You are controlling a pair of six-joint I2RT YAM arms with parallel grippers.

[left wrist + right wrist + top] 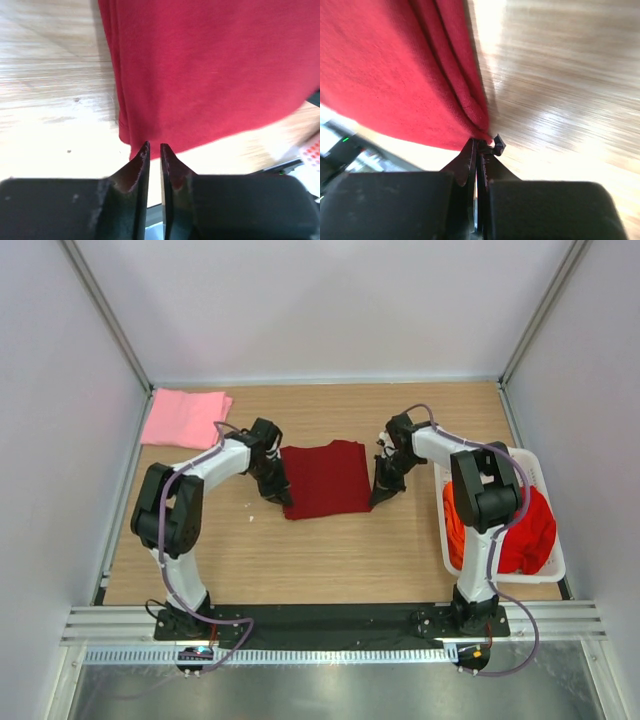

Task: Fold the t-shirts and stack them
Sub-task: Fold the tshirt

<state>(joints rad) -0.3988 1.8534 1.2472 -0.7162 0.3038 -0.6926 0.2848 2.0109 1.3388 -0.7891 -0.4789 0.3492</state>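
Maroon t-shirt (325, 478), already folded into a rough rectangle, lies flat at the middle of the wooden desk (330, 560), with one claw at each of its near corners. The right claw (382, 498) is pressed together on the near-right corner, and its wrist view shows the stacked layers running straight into the fingertips. The left claw (283, 495) sits at the near-left corner with only a thin slit between its fingers; that wrist view shows no cloth in the slit, so whether it has hold of the hem cannot be told. The step in hand looks like letting go of both near corners after laying the fold down. Doing it well probably means opening both claws and drawing them off without dragging the laid corners. The cloth between them should be left flat so the edges stay square. A pink t-shirt (185, 417) lies folded at the far left corner, well apart, the likely base of the stack. A bright red t-shirt (530, 525) and an orange t-shirt (455, 530) wait bunched in the white basket (550, 565) on the right. No brand, label or writing can be read on any shirt, the basket or the arms.
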